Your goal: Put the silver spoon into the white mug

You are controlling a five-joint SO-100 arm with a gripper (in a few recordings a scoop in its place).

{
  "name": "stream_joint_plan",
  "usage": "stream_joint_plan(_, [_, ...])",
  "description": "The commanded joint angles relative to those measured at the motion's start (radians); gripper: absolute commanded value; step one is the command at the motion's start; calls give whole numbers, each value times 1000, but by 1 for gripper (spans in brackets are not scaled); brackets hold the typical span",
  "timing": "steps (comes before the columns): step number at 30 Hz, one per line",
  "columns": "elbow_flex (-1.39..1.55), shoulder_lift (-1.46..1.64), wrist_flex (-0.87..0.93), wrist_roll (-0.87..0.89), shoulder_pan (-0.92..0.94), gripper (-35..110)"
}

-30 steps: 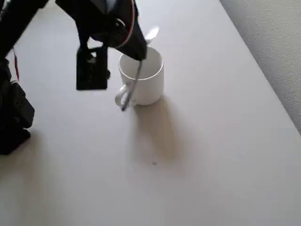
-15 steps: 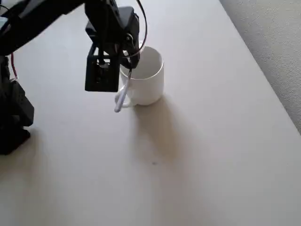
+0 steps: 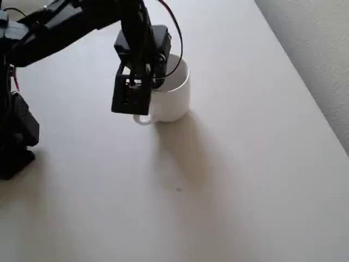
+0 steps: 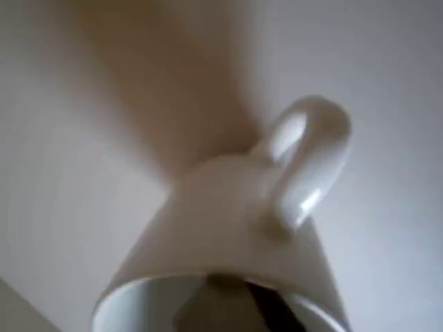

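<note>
Since half a second ago, the gripper (image 3: 155, 82) has shifted right in the overhead view and now sits over the near-left rim of the white mug (image 3: 173, 97); the slim handle that hung beside the mug's left wall then is gone from that spot. I cannot tell whether the jaws are apart or together: the wrist block (image 3: 131, 95) and the arm (image 3: 65, 22) hide the tips.

Count: one mug, one arm, one table (image 3: 229, 180). The silver spoon I cannot pick out with certainty. In the wrist view a dark, blurred shape (image 4: 228, 304) lies inside the mug's mouth at the bottom edge; I cannot say whether it is spoon, finger or shadow.

Mug: glossy white cylinder, upright, with one looped handle (image 4: 308, 162), which points away from the wrist camera and, in the overhead view, toward the lower left. Its shadow falls on the table toward the bottom of the overhead view.
</note>
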Motion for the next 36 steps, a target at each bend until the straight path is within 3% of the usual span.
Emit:
stream_joint_plan(1, [-9,20,2,8,-12,-1])
stream_joint_plan(3, [-6,49,5,6,-17,14])
stream_joint_plan(5, [-11,97,9,6,-18,17])
stream_joint_plan(7, [-12,176,32,6,-23,14])
stream_joint_plan(9, [15,304,49,5,-29,-2])
stream_joint_plan(13, [187,663,44,-46,-52,-2])
stream_joint_plan(16, [479,966,2,-138,-71,-2])
stream_joint_plan(21, [1325,1560,-419,-287,-8,-2])
stream_joint_plan(27, [1907,1741,-666,-405,75,-2])
stream_joint_plan(31, [2094,1865,-667,-433,86,-2])
stream_joint_plan(34, [2253,2169,-569,-463,74,-2])
stream_joint_plan(36, [2244,2169,-526,-462,81,-2])
